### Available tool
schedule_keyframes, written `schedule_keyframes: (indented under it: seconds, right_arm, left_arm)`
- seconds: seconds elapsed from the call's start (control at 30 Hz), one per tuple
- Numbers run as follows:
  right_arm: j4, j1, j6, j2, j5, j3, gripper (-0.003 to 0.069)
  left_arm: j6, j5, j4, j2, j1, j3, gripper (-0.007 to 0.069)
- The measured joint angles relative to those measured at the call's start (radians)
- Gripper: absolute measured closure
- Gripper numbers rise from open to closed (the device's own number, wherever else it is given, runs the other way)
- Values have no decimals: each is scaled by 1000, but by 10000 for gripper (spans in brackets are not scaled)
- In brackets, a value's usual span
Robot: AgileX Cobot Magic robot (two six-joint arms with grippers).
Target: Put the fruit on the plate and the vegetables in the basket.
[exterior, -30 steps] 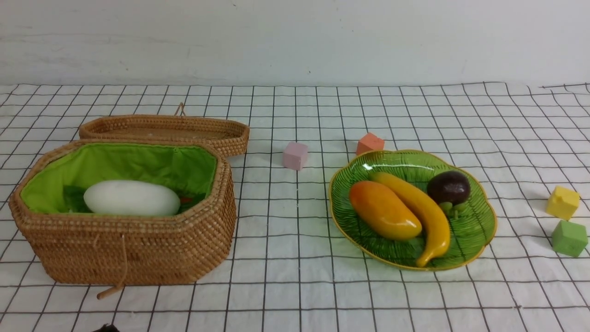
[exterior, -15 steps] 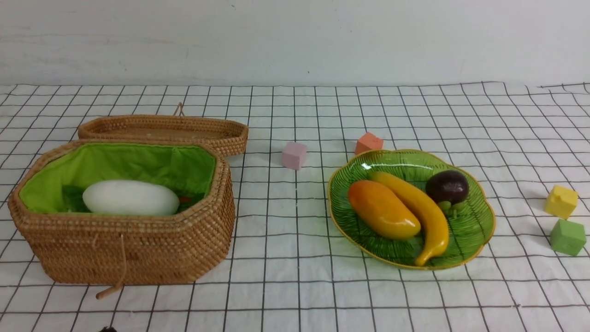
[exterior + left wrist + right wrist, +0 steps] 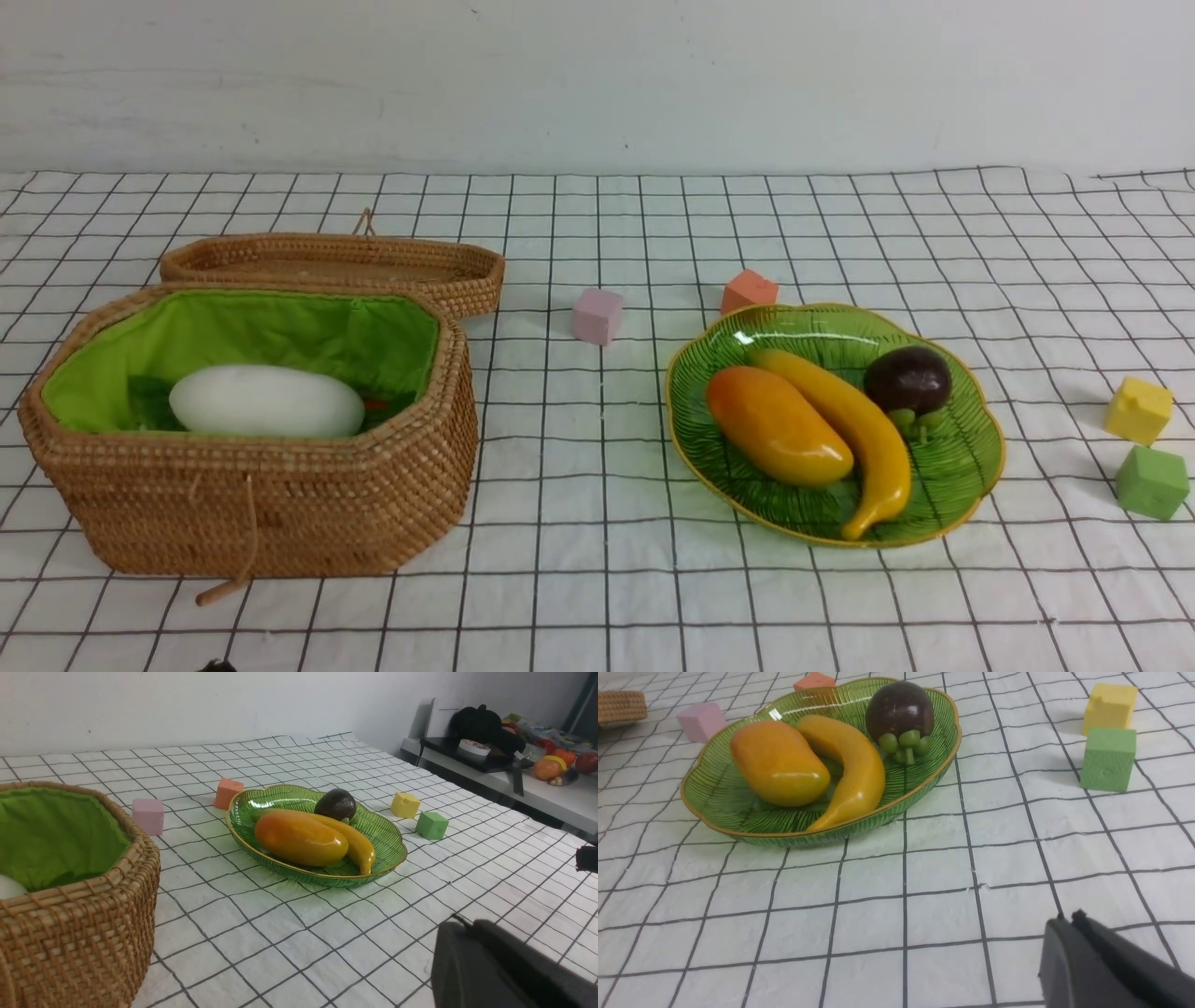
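- White cloth (image 3: 597, 485) with a black grid covers the table before a pale wall.
- At the left, the basket (image 3: 261, 504) holds the white radish (image 3: 266, 401); its lid (image 3: 331, 266) lies behind.
- Left gripper (image 3: 462, 933): jaws clenched, empty.
- At the right, the plate (image 3: 971, 485) carries mango (image 3: 777, 426), banana (image 3: 854, 425) and mangosteen (image 3: 907, 379).
- Right gripper (image 3: 1066, 926): jaws clenched, empty.

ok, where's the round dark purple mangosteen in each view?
Front view: round dark purple mangosteen at the far right of the green leaf-shaped glass plate, right of centre.
Left wrist view: mangosteen at the plate's far edge, upper centre.
Right wrist view: mangosteen top centre, green cap facing the camera.
Shared landmark: the long yellow banana lying beside it.
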Motion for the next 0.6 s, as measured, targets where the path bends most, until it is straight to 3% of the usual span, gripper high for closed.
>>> schedule_keyframes:
  seconds: [0.37, 0.53, 0.6]
  right_arm:
    - [0, 0, 0, 0, -2, 1, 662]
    - [0, 0, 0, 0, -2, 1, 659]
    - [0, 0, 0, 0, -2, 1, 657]
  left_arm:
    - [4, 0, -19, -4, 24, 0, 617]
    - [103, 1, -185, -71, 207, 5, 637]
    - [229, 1, -315, -141, 350, 32, 637]
